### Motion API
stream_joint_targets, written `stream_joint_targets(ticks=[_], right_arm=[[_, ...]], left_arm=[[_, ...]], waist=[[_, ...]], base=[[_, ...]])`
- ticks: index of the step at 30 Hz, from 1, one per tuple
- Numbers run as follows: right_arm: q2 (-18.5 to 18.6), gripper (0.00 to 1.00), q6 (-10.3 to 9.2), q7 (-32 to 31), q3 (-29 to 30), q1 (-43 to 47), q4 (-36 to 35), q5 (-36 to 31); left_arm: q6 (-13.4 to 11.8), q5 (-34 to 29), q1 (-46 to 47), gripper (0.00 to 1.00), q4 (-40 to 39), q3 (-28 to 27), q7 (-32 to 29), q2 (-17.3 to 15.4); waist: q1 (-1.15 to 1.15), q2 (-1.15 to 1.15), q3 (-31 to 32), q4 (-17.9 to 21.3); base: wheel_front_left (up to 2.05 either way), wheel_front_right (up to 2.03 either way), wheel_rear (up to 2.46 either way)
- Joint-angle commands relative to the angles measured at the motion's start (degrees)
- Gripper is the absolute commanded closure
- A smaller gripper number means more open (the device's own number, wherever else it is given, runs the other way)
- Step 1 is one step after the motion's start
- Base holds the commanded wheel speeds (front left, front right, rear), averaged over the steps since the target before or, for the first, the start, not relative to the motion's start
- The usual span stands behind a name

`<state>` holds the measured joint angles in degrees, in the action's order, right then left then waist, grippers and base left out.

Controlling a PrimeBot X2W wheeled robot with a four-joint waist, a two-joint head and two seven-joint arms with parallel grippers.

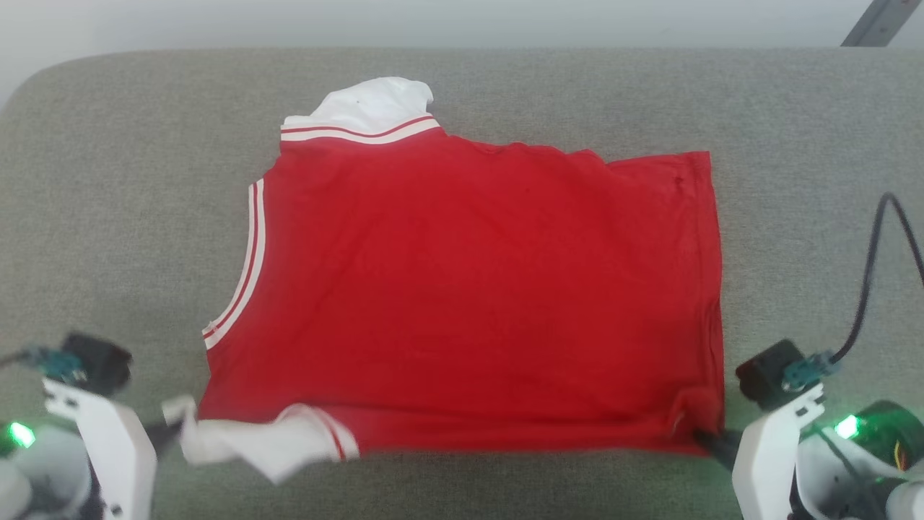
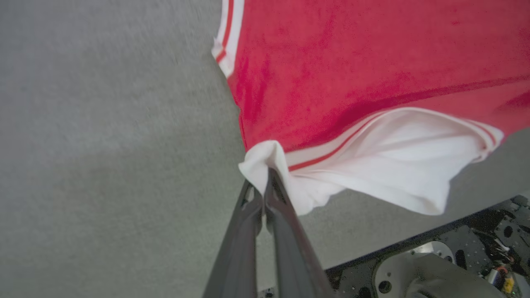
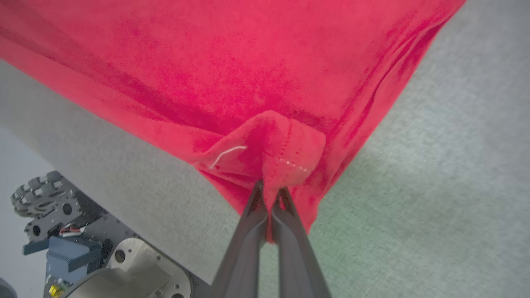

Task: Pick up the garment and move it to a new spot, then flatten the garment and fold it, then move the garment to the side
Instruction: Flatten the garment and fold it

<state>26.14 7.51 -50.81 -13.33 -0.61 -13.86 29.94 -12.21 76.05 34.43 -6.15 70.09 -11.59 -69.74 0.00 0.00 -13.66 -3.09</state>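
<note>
While both grippers pinch its near edge, the garment (image 1: 469, 289) lies spread red and mostly flat across the middle of the grey padded surface (image 1: 108, 217).

Left gripper (image 2: 265, 182): fingers closed on the white sleeve (image 2: 393, 165), close to the surface's near edge on its left side. The sleeve is bunched and crumpled there.

Right gripper (image 3: 269, 190): fingers closed on the red hem corner (image 3: 285, 145), close to the surface's near edge on its right side. The cloth is puckered into a small peak at the tips.

A second white sleeve (image 1: 375, 101) points toward the surface's far edge.

Judgement: the flatten-and-fold step is in hand. The grips suit either a tensioning pull or the first fold.

Next move calls for both arms travelling together, at matched height and pace, so the gripped edge runs straight. The crumpled sleeve probably needs smoothing first, or the fold will trap a lump.
</note>
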Motion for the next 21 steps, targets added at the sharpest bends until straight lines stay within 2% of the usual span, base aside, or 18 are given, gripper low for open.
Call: stream_joint_targets(ticks=[1,5,9,11,21], right_arm=[[-0.93,1.00,-0.05,0.54,1.09,-1.02,-0.63,-1.10],[-3.60,1.00,-0.05,1.26,3.03,-4.08,-1.31,-3.77],[-5.43,1.00,-0.05,2.02,3.90,-7.40,-0.50,-5.66],[-6.29,1.00,-0.05,2.79,4.18,-10.08,0.49,-6.88],[-8.75,1.00,-0.05,6.88,0.99,-22.59,10.43,-11.27]], left_arm=[[-0.17,-2.04,2.12,1.00,-0.38,-0.86,-0.05,-0.84],[1.02,-6.40,7.57,1.00,-0.67,-3.26,-0.69,-2.29],[2.73,-9.33,11.75,1.00,0.89,-4.79,-1.20,-1.43],[4.57,-11.19,14.29,1.00,2.65,-5.39,-2.03,-0.41],[14.53,-12.20,23.91,1.00,21.19,-6.36,-5.81,10.02]], waist=[[0.00,0.00,0.10,0.27],[0.00,0.00,-0.14,1.33],[0.00,0.00,-1.03,2.04],[0.00,0.00,-1.91,2.42],[0.00,0.00,-6.85,3.65]], base=[[0.00,0.00,0.00],[0.00,0.00,0.00],[0.00,0.00,0.00],[0.00,0.00,0.00],[0.00,0.00,0.00]])
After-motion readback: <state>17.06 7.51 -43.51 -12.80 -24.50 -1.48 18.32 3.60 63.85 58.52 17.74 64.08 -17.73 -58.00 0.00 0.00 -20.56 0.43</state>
